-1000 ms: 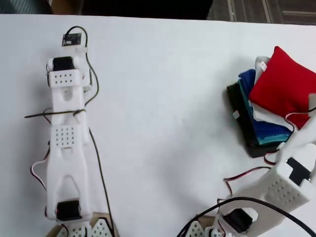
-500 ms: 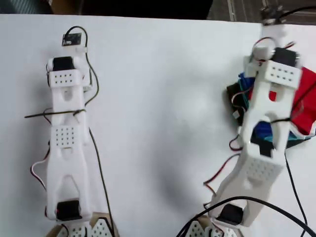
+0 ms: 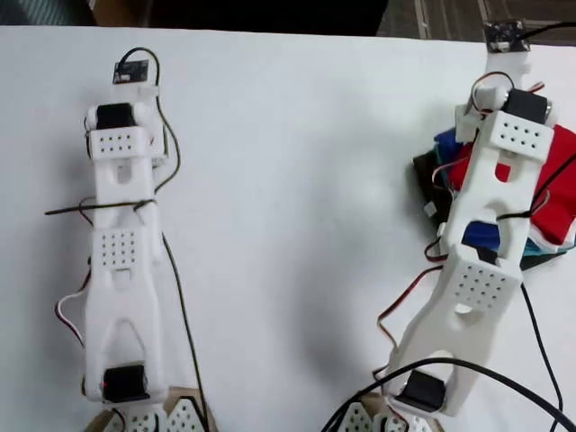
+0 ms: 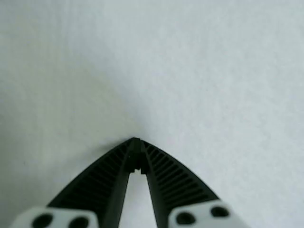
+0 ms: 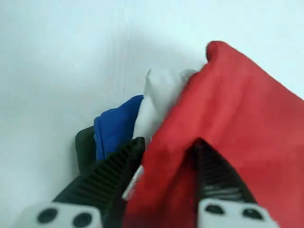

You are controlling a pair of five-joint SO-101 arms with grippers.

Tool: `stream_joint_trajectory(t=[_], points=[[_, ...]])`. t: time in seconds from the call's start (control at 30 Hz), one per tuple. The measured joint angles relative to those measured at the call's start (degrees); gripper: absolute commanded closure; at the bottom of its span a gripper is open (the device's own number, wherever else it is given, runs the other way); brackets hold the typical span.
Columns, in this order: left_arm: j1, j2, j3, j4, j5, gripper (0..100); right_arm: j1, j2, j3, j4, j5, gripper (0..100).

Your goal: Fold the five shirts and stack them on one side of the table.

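- Stack (image 3: 447, 184) of folded shirts sits at the right edge of the desk (image 3: 297, 180), about midway between the near and far corners.
- Red shirt (image 5: 237, 123) is on top, with the white shirt (image 5: 159, 95) under it, then the blue shirt (image 5: 116, 123), and the black shirt (image 5: 84, 147) lowest.
- Small white tag (image 3: 430, 209) sticks out of the stack on the side facing the desk middle; print too small to read.
- Right arm (image 3: 481, 270) stretches from the near edge out over the stack and covers much of it.
- Right claw (image 5: 168, 145): jaws apart, astride a raised fold of the red shirt, cloth filling the gap and touching both.
- Left arm (image 3: 121, 243) lies straight along the left side of the desk, from the near edge toward the far edge.
- Left claw (image 4: 136, 142): jaws together, tips meeting, nothing held, just above bare desk.
- Desk is plain white and smooth; black and red wires (image 3: 175, 297) trail along both arms.
- Beyond the far edge is a dark strip (image 3: 270, 13); grey floor (image 3: 450, 18) shows past the far right corner.
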Motion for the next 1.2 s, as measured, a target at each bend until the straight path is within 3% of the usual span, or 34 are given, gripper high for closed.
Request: stream_joint_trajectory(t=[0.2,0.73,0.93,1.0,1.2], points=[[0.0,0.0,0.0,0.0,0.0,97,0.62,0.0,-0.09,2.73,0.88,97.8],[0.0,0.0,0.0,0.0,0.0,97,3.16,-4.31,-0.44,15.56,29.45,97.8],[0.0,0.0,0.0,0.0,0.0,97,5.01,-5.19,-0.44,16.09,31.56,97.2],[0.0,0.0,0.0,0.0,0.0,97,5.01,-5.19,-0.44,16.09,31.56,93.7],[0.0,0.0,0.0,0.0,0.0,97,2.9,-5.19,-0.53,16.09,25.93,70.4]])
